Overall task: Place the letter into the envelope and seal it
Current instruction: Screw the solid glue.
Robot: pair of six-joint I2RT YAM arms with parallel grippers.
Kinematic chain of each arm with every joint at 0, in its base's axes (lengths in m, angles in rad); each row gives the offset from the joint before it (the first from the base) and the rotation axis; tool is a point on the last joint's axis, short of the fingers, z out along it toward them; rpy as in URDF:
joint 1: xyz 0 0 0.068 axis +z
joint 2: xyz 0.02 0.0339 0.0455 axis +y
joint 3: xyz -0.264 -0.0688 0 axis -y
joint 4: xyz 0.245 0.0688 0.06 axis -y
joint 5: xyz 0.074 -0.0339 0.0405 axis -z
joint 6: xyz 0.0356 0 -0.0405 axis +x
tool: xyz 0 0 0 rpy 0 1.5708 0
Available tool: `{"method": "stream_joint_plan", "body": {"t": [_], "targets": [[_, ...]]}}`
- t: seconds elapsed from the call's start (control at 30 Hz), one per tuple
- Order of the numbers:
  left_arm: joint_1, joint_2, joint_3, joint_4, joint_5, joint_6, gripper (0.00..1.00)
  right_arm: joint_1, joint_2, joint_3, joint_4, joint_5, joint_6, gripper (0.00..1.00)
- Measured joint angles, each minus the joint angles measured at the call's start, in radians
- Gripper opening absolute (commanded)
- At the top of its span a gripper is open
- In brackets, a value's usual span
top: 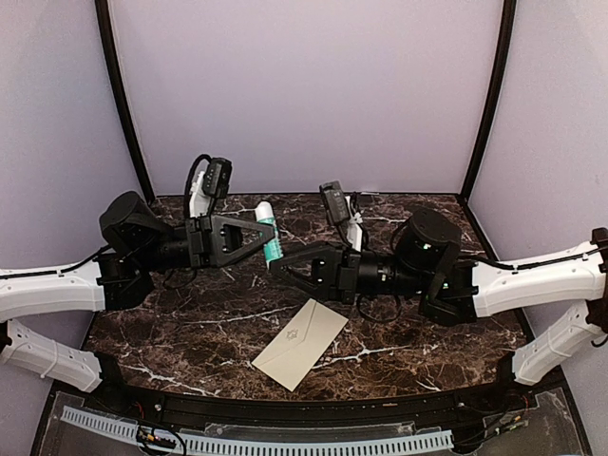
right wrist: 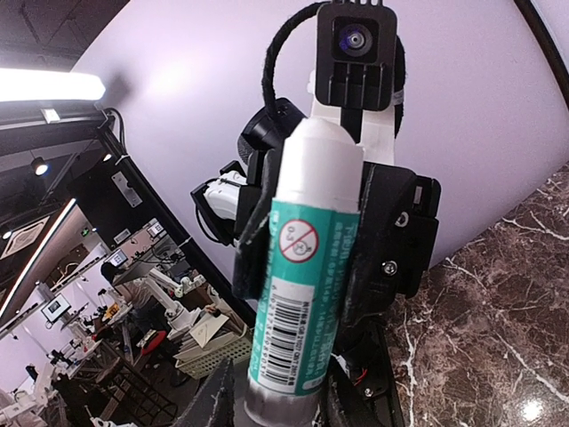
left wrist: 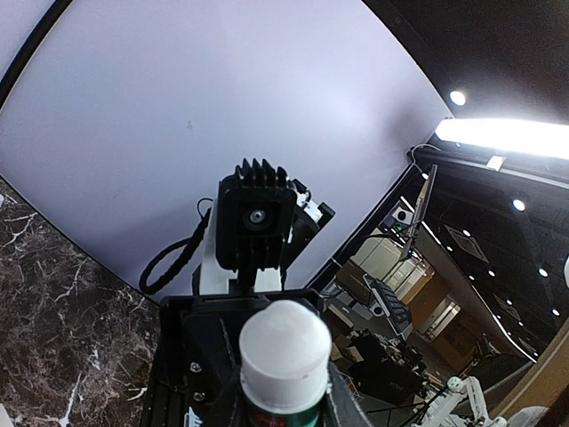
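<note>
The cream-beige envelope lies flat on the marble table, flap folded down and its small emblem facing up. The letter is not in view. My left gripper is shut on a teal glue stick with a white cap, held above the table. In the right wrist view the glue stick stands upright, with the left gripper's fingers clamped round its middle. My right gripper is open, its jaws closely flanking the stick's grey base.
Both arms meet above the back middle of the table. Lilac walls close in the back and sides. A black rail runs along the near edge. The envelope lies below and in front of the two grippers.
</note>
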Motion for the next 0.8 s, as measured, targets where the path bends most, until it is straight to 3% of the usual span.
{"method": "stream_joint_plan", "body": {"t": [0.33, 0.53, 0.8], "targets": [[0.000, 0.000, -0.001, -0.001, -0.004, 0.011, 0.00, 0.000, 0.005, 0.000, -0.010, 0.007, 0.010, 0.09], [0.000, -0.002, -0.001, -0.029, -0.008, 0.034, 0.00, 0.000, 0.004, 0.003, -0.043, 0.023, -0.002, 0.07], [0.014, -0.033, -0.001, -0.138, -0.130, 0.069, 0.00, 0.000, 0.004, 0.159, -0.393, 0.172, -0.077, 0.05]]}}
